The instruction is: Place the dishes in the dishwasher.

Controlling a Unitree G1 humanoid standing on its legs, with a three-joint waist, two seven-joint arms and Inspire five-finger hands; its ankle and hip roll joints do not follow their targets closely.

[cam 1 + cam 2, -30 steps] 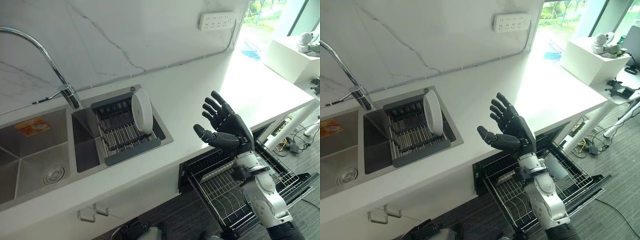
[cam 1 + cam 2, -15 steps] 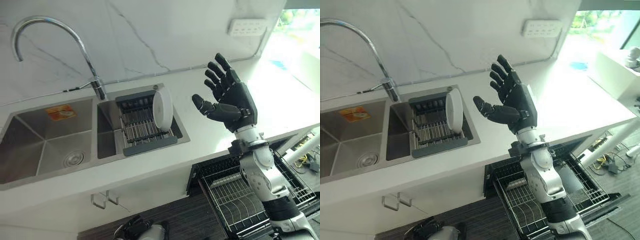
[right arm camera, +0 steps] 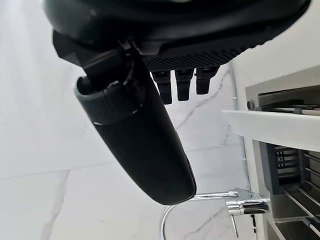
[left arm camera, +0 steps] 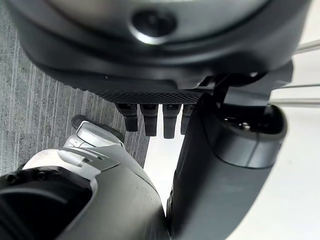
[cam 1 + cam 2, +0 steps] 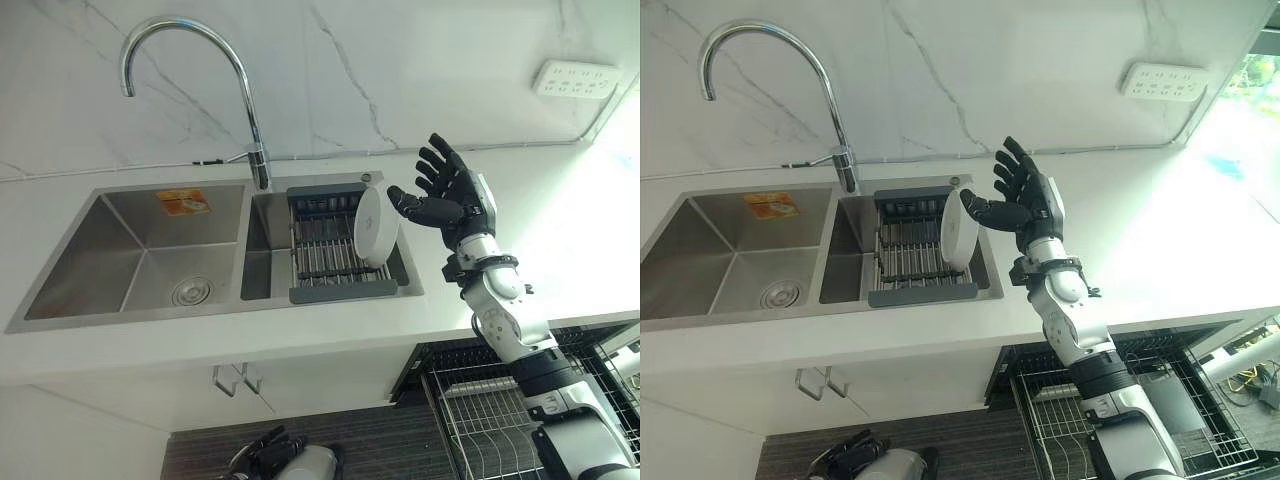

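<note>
The plate (image 5: 374,227) stands on edge in the rack (image 5: 330,262). The right hand (image 5: 452,200), fingers spread wide and empty, hovers just beside it at 3 o'clock, not touching.

dishwasher rack (image 5: 1110,400) cut off at the lower edge, plate (image 3: 280,127) cropped in right wrist view
</note>
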